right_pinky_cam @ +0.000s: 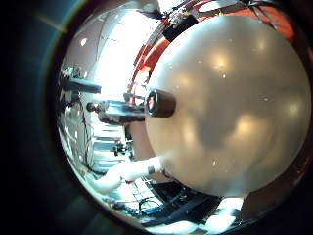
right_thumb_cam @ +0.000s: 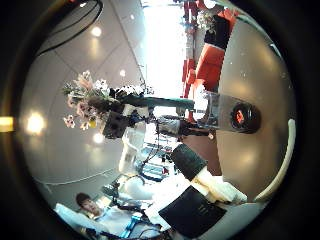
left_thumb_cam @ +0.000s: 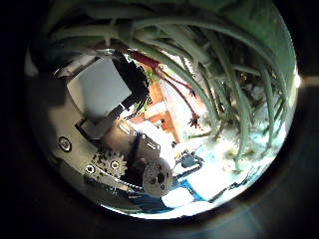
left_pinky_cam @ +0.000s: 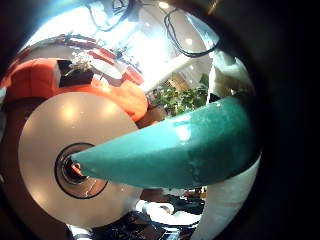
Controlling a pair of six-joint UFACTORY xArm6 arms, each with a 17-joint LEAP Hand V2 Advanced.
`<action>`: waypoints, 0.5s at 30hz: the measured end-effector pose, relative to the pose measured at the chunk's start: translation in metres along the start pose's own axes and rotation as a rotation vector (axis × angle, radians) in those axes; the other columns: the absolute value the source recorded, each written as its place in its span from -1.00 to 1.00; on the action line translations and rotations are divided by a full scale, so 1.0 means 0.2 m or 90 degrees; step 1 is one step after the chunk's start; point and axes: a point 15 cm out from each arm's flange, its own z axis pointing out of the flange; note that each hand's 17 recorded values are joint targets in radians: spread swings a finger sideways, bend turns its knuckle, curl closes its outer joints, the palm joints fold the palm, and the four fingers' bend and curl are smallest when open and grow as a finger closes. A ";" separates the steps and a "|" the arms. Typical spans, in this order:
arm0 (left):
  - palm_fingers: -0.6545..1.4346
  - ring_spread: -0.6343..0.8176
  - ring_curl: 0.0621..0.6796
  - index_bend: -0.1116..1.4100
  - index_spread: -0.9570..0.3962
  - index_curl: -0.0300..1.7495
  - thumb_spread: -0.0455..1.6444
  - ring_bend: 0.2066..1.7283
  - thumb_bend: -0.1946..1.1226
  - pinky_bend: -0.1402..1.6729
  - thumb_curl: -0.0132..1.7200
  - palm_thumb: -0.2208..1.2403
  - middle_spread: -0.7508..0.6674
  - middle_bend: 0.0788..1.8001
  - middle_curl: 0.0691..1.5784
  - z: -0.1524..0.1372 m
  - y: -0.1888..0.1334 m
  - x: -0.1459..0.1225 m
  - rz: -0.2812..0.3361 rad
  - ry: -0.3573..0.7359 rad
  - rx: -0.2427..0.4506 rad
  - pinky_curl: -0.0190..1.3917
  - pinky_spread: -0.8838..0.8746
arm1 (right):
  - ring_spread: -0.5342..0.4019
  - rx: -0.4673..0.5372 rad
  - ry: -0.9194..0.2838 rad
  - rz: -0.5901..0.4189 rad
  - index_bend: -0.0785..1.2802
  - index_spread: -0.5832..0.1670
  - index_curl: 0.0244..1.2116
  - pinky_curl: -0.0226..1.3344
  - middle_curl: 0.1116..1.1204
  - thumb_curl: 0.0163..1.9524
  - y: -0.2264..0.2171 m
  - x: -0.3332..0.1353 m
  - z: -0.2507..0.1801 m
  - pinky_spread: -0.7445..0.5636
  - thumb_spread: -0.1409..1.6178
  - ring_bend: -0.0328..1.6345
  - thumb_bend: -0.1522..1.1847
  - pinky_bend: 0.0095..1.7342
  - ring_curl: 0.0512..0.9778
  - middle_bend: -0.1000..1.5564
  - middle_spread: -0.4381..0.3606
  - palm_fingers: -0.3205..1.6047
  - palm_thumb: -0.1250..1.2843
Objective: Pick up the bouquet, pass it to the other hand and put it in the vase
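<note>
Bouquet (right_thumb_cam: pixel 88 100) lay gripped in the left robot hand (right_thumb_cam: pixel 125 115), fingers curled round its stems, its wrapped end pointing at the vase (right_thumb_cam: pixel 240 117) on the desk (right_thumb_cam: pixel 250 60). Whether the right robot hand (right_thumb_cam: pixel 200 180) was clenched I could not tell. Insertion seemed in hand; next, the tip needed lining up with the vase mouth.

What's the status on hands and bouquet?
Left hand shut on bouquet stems, held over the table. Right hand apart from it, handover already done. Nothing seen in the way.
</note>
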 end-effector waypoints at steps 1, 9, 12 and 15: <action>0.72 -0.62 0.64 0.51 -0.44 0.13 0.19 0.73 -0.71 0.36 0.14 0.54 -0.49 0.51 -0.12 -0.01 0.00 -0.01 -0.001 0.002 0.005 0.65 -0.72 | 0.50 0.001 0.000 0.002 -0.64 -0.44 -0.50 -0.42 -0.55 -0.52 0.00 0.00 0.00 0.73 0.32 -0.25 -0.81 -0.38 -0.60 -0.51 0.19 -0.54 -0.02; 0.72 -0.62 0.64 0.51 -0.44 0.13 0.20 0.73 -0.71 0.33 0.17 0.53 -0.48 0.52 -0.13 -0.03 0.01 -0.06 -0.008 0.020 0.029 0.70 -0.73 | 0.49 -0.002 -0.001 0.008 -0.64 -0.43 -0.53 -0.46 -0.55 -0.53 0.00 0.03 0.01 0.72 0.32 -0.26 -0.81 -0.40 -0.61 -0.53 0.19 -0.50 -0.01; 0.72 -0.62 0.64 0.50 -0.45 0.13 0.20 0.73 -0.71 0.33 0.18 0.52 -0.48 0.52 -0.14 -0.05 0.01 -0.10 -0.017 0.023 0.038 0.71 -0.74 | 0.49 -0.003 -0.003 0.009 -0.64 -0.43 -0.53 -0.47 -0.55 -0.54 0.00 0.04 0.01 0.72 0.32 -0.27 -0.81 -0.41 -0.62 -0.53 0.18 -0.49 0.00; 0.72 -0.62 0.64 0.50 -0.45 0.14 0.21 0.73 -0.71 0.32 0.18 0.52 -0.48 0.52 -0.14 -0.05 0.02 -0.13 -0.023 0.027 0.040 0.72 -0.75 | 0.49 -0.006 -0.004 0.012 -0.64 -0.44 -0.54 -0.49 -0.55 -0.54 0.00 0.04 0.01 0.72 0.31 -0.27 -0.81 -0.42 -0.63 -0.54 0.17 -0.48 0.01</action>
